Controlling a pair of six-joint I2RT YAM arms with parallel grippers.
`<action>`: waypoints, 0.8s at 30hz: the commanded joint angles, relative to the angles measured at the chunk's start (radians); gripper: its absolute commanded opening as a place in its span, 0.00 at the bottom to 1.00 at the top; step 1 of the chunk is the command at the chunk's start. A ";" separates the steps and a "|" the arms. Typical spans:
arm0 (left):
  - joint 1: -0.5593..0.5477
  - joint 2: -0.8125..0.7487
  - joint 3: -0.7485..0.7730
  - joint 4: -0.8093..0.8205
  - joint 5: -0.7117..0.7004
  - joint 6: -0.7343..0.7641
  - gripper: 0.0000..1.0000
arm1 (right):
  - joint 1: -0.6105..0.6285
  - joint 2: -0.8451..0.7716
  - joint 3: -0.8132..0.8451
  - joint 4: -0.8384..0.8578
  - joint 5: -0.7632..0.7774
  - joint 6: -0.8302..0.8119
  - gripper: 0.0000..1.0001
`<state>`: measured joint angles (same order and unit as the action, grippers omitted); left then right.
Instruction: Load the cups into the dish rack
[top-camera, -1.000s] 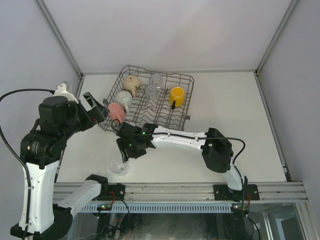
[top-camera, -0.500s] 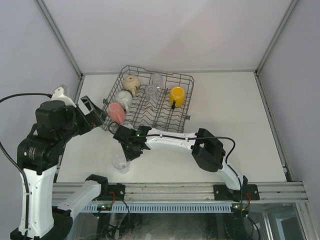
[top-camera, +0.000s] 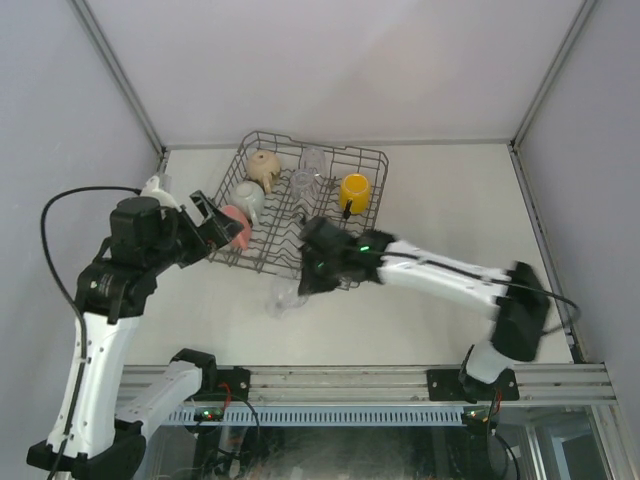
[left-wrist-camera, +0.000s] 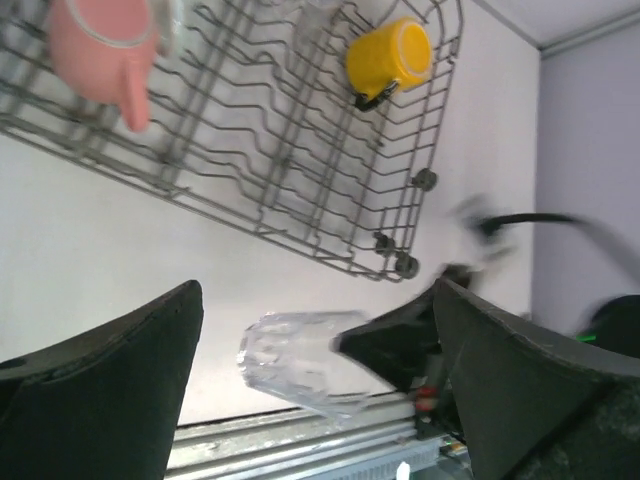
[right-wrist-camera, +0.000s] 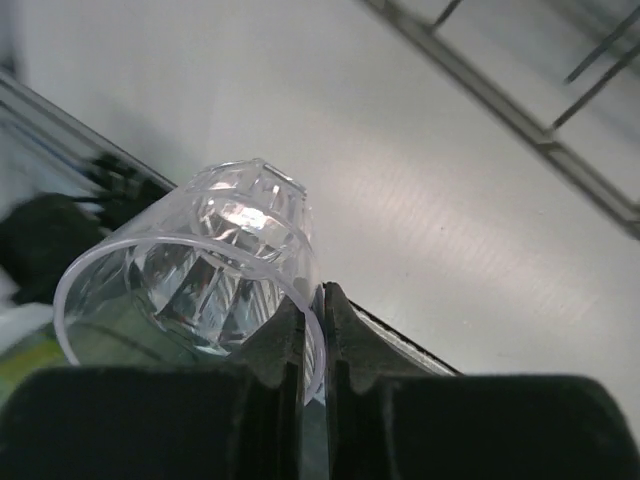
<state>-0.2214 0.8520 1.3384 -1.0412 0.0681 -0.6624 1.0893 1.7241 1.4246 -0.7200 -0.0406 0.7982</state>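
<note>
One clear tumbler (right-wrist-camera: 215, 250), sideways, rim-pinched in right jaws — dish rack (top-camera: 285, 222) just beyond; left jaws gape empty.

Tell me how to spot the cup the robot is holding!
Find the big grey wire dish rack at the back of the table. Just in front of its near edge, the right gripper pinches the rim of a clear glass tumbler tipped on its side. It is the only cup outside the rack; the other clear tumblers stand inside it.
</note>
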 joint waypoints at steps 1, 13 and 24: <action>0.009 0.026 -0.114 0.290 0.206 -0.147 1.00 | -0.182 -0.360 -0.120 0.199 -0.150 0.082 0.00; -0.030 0.219 -0.337 1.003 0.547 -0.639 1.00 | -0.644 -0.571 -0.291 0.508 -0.596 0.259 0.00; -0.104 0.366 -0.291 1.232 0.573 -0.851 1.00 | -0.734 -0.495 -0.291 0.729 -0.671 0.399 0.00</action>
<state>-0.3115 1.1927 1.0084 0.0444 0.5995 -1.4101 0.3687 1.2102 1.1152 -0.1654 -0.6552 1.1172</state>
